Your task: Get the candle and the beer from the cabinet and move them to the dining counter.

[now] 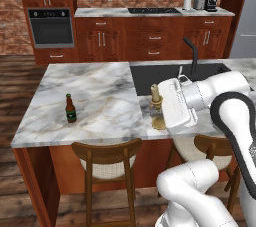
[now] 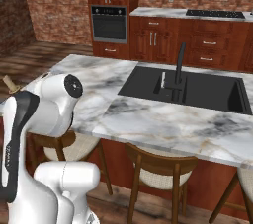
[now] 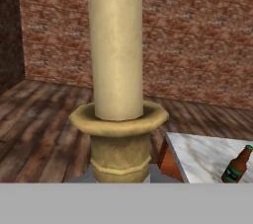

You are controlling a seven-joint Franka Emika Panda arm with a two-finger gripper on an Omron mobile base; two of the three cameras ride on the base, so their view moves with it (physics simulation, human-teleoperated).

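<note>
The cream candle point(image 1: 155, 93) in its brass candlestick is held upright in the air, short of the near edge of the dining counter point(image 1: 105, 83). My gripper point(image 1: 162, 112) reaches it from the right and is shut on the candlestick; the round base is in the air, not yet over the marble. In the hand view the candle point(image 3: 117, 45) is very close and hides my fingertips. Its tip point(image 2: 8, 84) peeks out behind my arm in the right base view. The brown beer point(image 1: 70, 109) stands upright on the counter's left part, well apart from the candle, and the beer point(image 3: 237, 165) also shows low right.
A black sink point(image 1: 165, 73) with a dark faucet point(image 1: 192, 56) is set into the island right of the candle. Wooden stools point(image 1: 107, 158) stand under the near edge. Behind are a stove counter point(image 1: 150, 12), a wall oven point(image 1: 51, 27) and brick walls.
</note>
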